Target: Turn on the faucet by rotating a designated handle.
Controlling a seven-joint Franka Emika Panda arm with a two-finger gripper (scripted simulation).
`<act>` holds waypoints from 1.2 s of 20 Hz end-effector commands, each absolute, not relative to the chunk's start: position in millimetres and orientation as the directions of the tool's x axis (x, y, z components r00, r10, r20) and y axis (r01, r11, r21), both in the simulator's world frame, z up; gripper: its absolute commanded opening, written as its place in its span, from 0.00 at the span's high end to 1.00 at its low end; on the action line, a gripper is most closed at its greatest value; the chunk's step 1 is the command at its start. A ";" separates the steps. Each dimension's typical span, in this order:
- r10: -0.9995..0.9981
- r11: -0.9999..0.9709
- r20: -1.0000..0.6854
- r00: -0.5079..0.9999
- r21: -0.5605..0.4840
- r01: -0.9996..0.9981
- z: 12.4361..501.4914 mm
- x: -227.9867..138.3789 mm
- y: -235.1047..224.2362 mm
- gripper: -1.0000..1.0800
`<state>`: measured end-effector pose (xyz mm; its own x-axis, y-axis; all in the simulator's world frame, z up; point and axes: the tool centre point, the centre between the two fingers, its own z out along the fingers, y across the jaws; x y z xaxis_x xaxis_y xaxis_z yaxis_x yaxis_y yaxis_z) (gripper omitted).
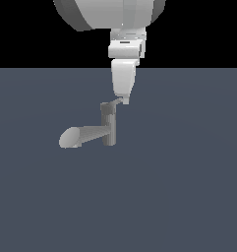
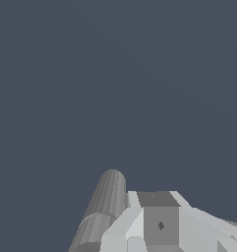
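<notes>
My pincer hangs straight down over the dark grey floor, its tip right at the cap of the faucet, where the handle sticks out toward the exterior view's right. I cannot tell whether my fingers are spread or pressed together. The thick spout points to the exterior view's left, ending in a pale oval. From my wrist, the handle runs out beneath my pincer's housing.

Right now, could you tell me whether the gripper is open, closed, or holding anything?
Gripper: at the top of the faucet post, by the handle; open or closed cannot be told.
</notes>
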<state>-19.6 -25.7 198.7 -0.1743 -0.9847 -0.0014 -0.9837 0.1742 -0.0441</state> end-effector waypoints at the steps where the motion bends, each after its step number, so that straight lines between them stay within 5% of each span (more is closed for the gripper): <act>1: -0.987 0.160 -0.001 -0.160 -0.013 -0.987 187.0 -36.4 -9.0 1.00; 8: -0.984 0.180 -0.002 -0.180 -0.043 -0.983 198.6 -39.3 -7.1 1.00; 22: -0.987 0.163 0.000 -0.163 0.000 -0.987 182.0 -49.9 79.6 1.00; 24: -0.976 0.216 0.001 -0.216 -0.038 -0.976 198.6 -37.5 45.2 1.00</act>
<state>-37.5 45.4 198.5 -0.2158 -0.9764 0.0002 -0.9758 0.2156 -0.0373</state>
